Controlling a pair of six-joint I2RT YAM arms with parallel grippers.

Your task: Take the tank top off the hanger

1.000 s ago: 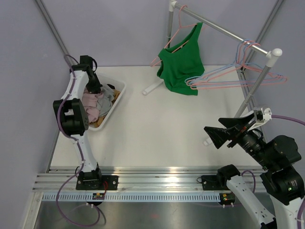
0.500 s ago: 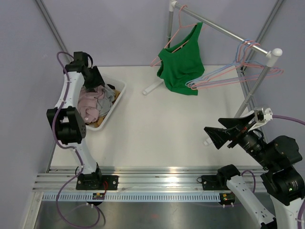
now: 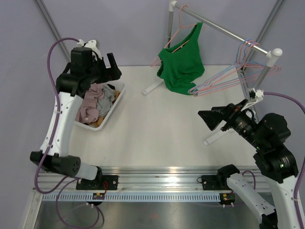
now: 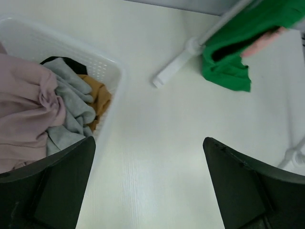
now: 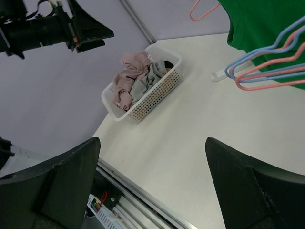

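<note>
The green tank top (image 3: 181, 67) is on its pink hanger (image 3: 165, 46), one strap looped high over the wire. The hanger hooks onto the metal rail (image 3: 224, 28) near the rail's far-left end, at the back of the table (image 3: 152, 133). The hem droops down just above the rack's white foot (image 3: 153, 87). Nothing is touching the top.

Along the rail to the right, a bunch of empty pink and blue hangers (image 3: 214, 83) hangs tilted near the white end post, their tips reaching almost to the top's lower edge.

Over to the left gripper (image 3: 114, 67): it is up in the air above the far corner of the white basket (image 3: 114, 106), pointing across toward the rack. Its two fingers are spread wide with nothing between them. The wrist view confirms it, with bare table showing between the dark fingers (image 4: 57, 186). It is well apart from the tank top.

The basket sits at the table's left side, heaped with pink, grey and mustard clothes (image 3: 93, 102).

On the right, the right gripper (image 3: 207, 119) hovers above the table, below the empty hangers in the overhead view, aimed leftward. Its jaws are also wide apart and empty, well clear of the top.
</note>
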